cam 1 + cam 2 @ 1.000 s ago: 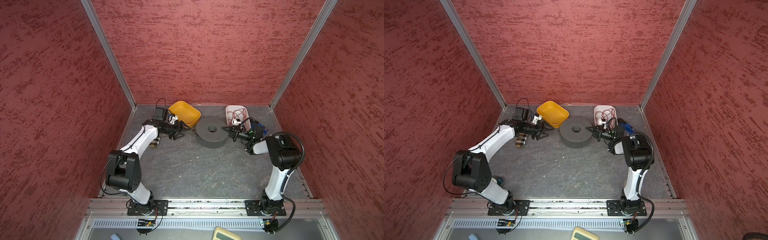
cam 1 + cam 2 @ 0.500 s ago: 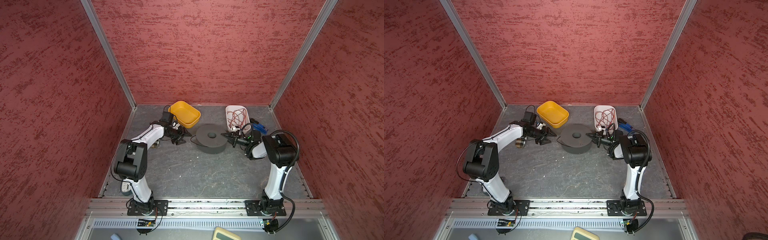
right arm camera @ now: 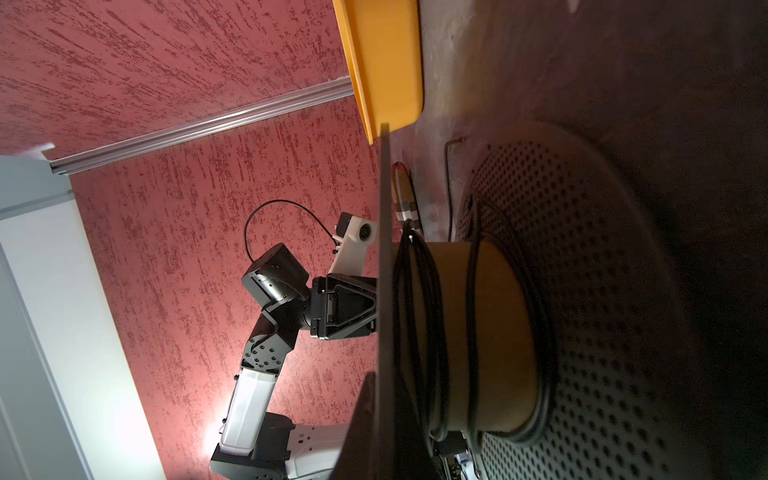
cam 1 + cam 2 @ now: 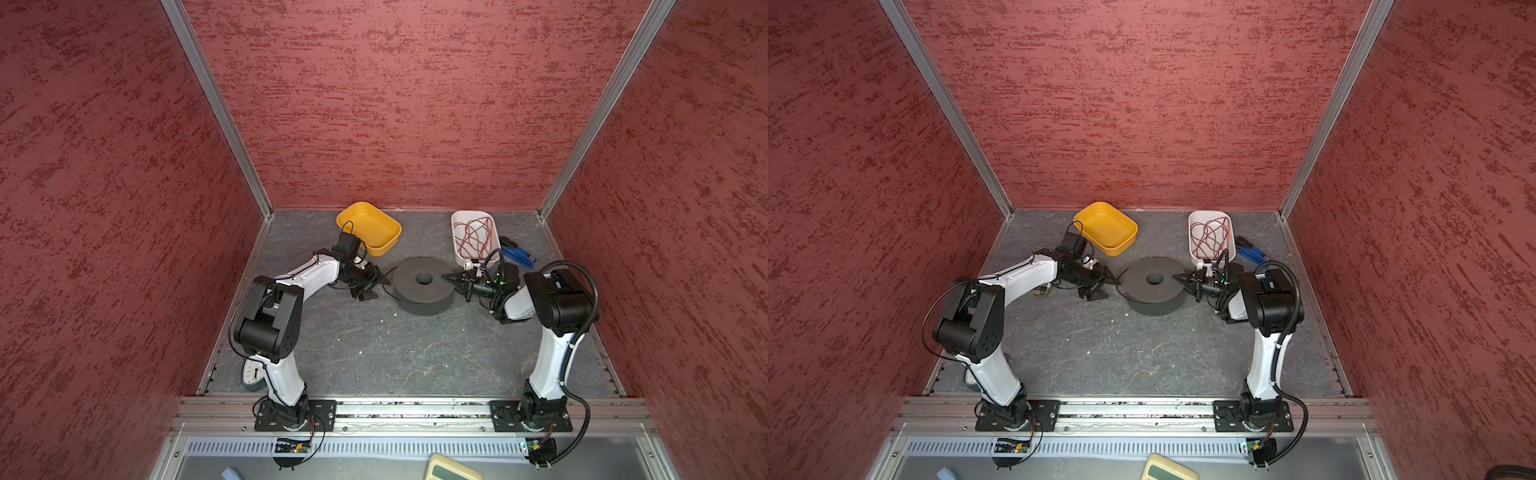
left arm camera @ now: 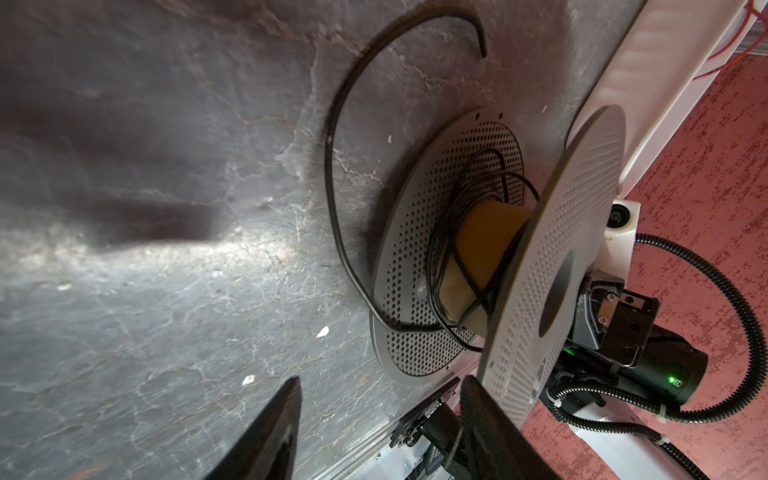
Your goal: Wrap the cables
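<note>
The grey spool [image 4: 424, 286] lies flat mid-table in both top views. The cables, one thin black wire [image 5: 469, 195], are wound loosely round its tan core, and a free loop [image 5: 332, 166] curves out over the floor on the spool's left side [image 4: 388, 286]. My left gripper [image 4: 376, 289] sits just left of the spool, open, with only floor between its fingers [image 5: 266, 432]. My right gripper [image 4: 451, 277] is shut on the right edge of the spool's upper flange [image 3: 384, 249]. Coils [image 3: 419, 311] hug the core in the right wrist view.
A yellow tray [image 4: 369, 227] stands behind the left gripper. At back right, a white tray [image 4: 456, 232] holds red and brown wires, with a blue object [image 4: 517, 255] beside it. A small striped object [image 4: 1042, 291] lies under the left forearm. A dial [image 4: 251, 372] sits near the left arm's base.
The left gripper has moved right and down to the spool's left rim, narrowing slightly. The spool and the right gripper on it have shifted a little toward the front.
</note>
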Action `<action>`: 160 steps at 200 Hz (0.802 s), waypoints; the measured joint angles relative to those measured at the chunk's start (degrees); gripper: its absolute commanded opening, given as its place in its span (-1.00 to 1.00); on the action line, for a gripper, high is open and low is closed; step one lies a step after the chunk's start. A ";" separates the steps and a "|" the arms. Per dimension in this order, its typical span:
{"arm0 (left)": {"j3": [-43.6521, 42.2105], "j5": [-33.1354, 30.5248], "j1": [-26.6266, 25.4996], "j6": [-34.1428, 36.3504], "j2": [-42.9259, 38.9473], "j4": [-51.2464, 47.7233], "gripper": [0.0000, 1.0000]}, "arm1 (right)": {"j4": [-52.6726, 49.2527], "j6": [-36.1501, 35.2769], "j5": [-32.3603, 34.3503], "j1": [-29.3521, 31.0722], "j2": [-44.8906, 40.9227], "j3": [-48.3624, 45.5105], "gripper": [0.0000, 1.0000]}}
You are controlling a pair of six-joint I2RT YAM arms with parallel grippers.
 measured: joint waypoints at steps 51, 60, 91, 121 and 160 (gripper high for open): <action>0.04 -0.92 0.00 -1.57 1.53 1.01 0.19 | -4.90 -5.62 0.96 0.02 -1.53 0.17 -1.00; 0.24 -1.20 0.00 -1.84 2.23 1.07 0.18 | -6.21 -6.93 1.01 0.11 -1.95 0.39 -1.00; 0.76 -2.64 0.00 -2.62 4.07 1.20 0.18 | -10.21 -10.67 1.46 0.22 -3.21 0.87 -1.00; 0.94 -3.54 0.28 -3.58 4.07 1.49 0.18 | -15.63 -16.02 1.84 0.61 -4.63 1.38 -1.00; 2.32 -4.11 0.68 -4.15 4.55 1.97 0.17 | -20.79 -20.59 2.43 1.18 -6.32 2.03 -0.69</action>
